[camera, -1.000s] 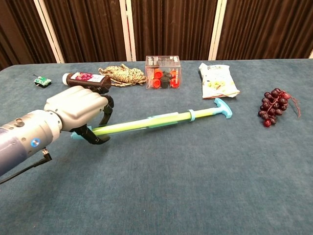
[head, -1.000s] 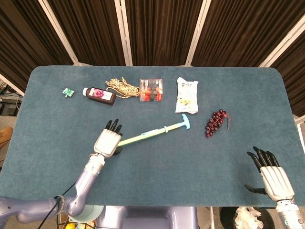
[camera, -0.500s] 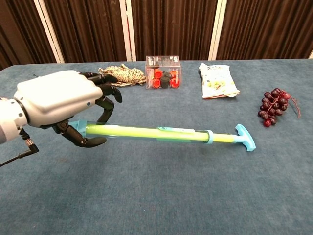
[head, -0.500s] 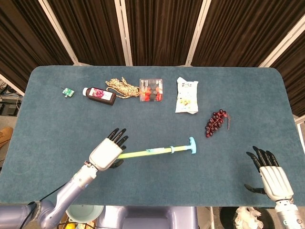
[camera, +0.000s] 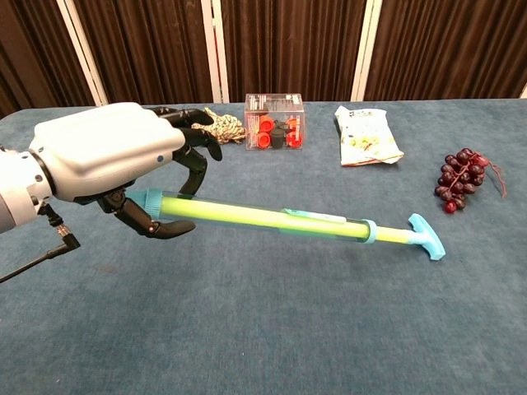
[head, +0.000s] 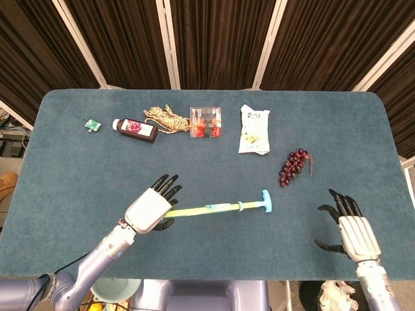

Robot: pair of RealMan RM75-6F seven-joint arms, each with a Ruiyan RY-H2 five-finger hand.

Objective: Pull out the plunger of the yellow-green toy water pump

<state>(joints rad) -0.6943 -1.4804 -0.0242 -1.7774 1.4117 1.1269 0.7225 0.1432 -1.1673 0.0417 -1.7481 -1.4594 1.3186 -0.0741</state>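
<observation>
The yellow-green toy water pump (head: 207,208) (camera: 255,218) is a long clear tube with a light-blue T handle (head: 266,201) (camera: 426,238) at its right end. My left hand (head: 150,208) (camera: 115,164) grips the tube's left end and holds it off the blue table, pointing right. The plunger shows only a short way out at the handle end. My right hand (head: 347,230) is at the table's near right, fingers spread and holding nothing, well to the right of the handle. The chest view does not show it.
Along the far side lie a small green item (head: 93,125), a dark bottle (head: 135,129), a coil of rope (head: 165,118), a clear box with red pieces (head: 205,122) and a snack bag (head: 254,129). Dark grapes (head: 295,166) lie right of centre.
My left hand has lifted the pump and swung it toward the near edge, its handle moving right and nearer. My right hand has moved in from the near right corner toward the table.
</observation>
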